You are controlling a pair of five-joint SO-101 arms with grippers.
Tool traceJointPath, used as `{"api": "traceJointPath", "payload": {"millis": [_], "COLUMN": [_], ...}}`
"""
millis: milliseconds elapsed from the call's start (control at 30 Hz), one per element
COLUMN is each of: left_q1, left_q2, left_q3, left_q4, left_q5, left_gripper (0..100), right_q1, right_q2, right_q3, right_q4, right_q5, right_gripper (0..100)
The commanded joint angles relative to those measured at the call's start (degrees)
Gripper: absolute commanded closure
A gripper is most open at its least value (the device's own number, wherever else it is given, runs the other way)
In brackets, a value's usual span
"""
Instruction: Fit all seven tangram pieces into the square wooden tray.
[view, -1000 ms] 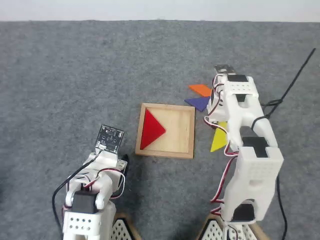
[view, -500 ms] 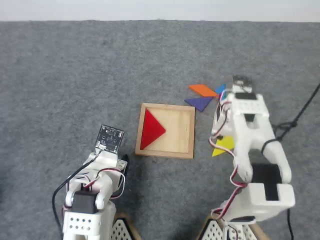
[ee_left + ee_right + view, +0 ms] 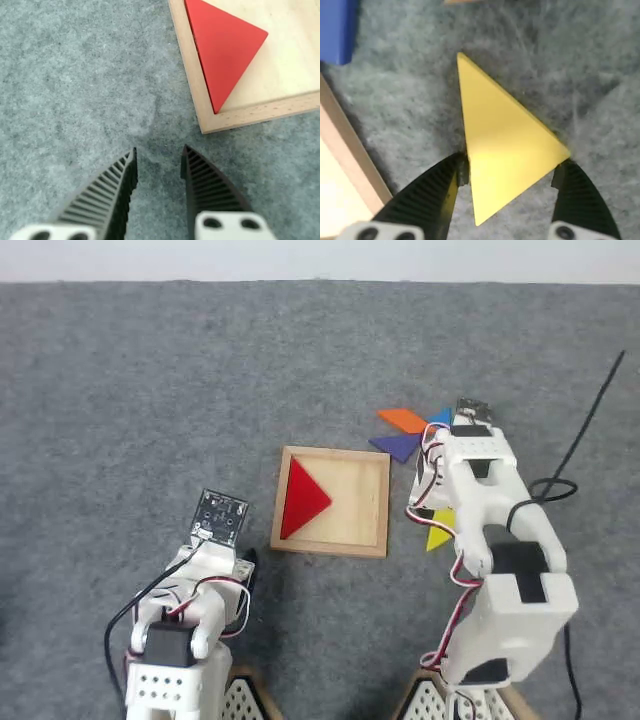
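The square wooden tray lies mid-table with a red triangle in its left half. Just right of the tray a yellow triangle lies on the carpet, partly under my right arm. In the right wrist view my right gripper has a finger against each side of the yellow triangle, shut on it. My left gripper stands open over bare carpet, just short of the tray's near left corner, with the red triangle beyond.
Orange, purple and blue pieces lie in a cluster beyond the tray's far right corner. The purple piece and the tray's edge are close to the yellow triangle. Grey carpet covers the table.
My right arm swung out to the right, then came back a little, and now sits lower over the yellow triangle. The left arm has kept still.
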Motion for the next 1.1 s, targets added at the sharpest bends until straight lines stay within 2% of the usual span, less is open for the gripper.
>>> {"api": "traceJointPath", "payload": {"millis": [0,100,300,433,1067], "left_q1": [-0.26,-0.26,-0.26,-0.26,-0.26], "left_q2": [-1.14,-1.14,-1.14,-1.14,-1.14], "left_q3": [-0.57,-0.57,-0.57,-0.57,-0.57], "left_q4": [0.18,0.18,0.18,0.18,0.18], "left_q5": [0.44,0.44,0.44,0.44,0.44], "left_gripper": [86,86,86,86,86], "right_q1": [1.45,2.33,0.92,-0.13,-0.40], "right_q2": [-0.48,-1.98,-2.42,-2.42,3.91], "right_q3": [-3.43,-5.19,-6.07,-7.12,-10.37], "right_q4": [1.01,3.38,3.74,3.82,1.10], "right_q5": [0.44,7.03,12.31,16.70,16.70], "right_gripper": [74.2,73.8,64.2,64.1,64.1]}}
